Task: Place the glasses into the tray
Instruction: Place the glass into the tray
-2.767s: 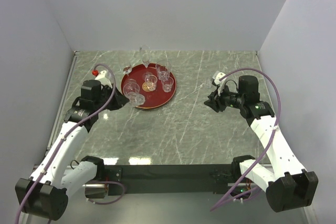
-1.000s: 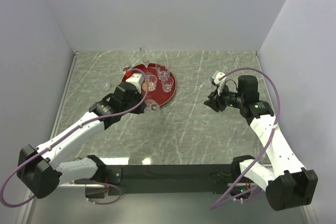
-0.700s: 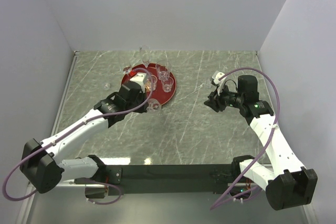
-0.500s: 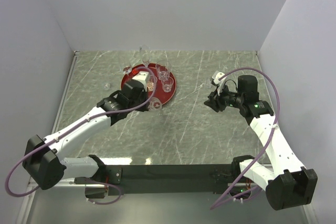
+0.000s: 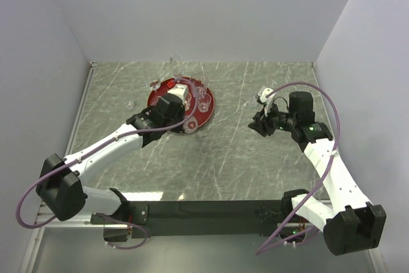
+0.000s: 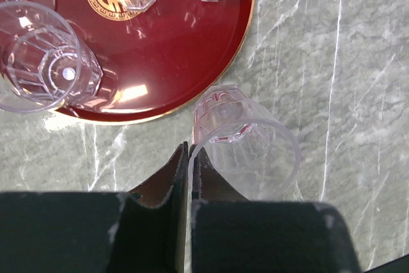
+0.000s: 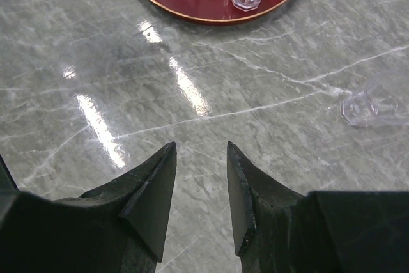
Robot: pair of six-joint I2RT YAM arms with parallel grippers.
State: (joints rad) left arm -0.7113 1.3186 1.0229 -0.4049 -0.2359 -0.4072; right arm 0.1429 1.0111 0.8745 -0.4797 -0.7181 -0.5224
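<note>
Tray (image 6: 179,49) rear-left on table (image 5: 255,164); glasses (image 6: 48,59) inside; tumbler (image 6: 246,142) just beside near-right rim; lone glass (image 5: 130,104) left of tray.

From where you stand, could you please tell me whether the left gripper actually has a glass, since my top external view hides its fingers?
Observer: Yes. In the left wrist view the left gripper is shut on the wall of a clear tumbler at its rim.
Operator: Thank you. Is that tumbler over the tray?
Observer: No. Its base shows just outside the gold edge of the tray, over the marble table.
Operator: And is the right gripper free?
Observer: Yes. The right wrist view shows the right gripper open, with nothing between its fingers.
</note>
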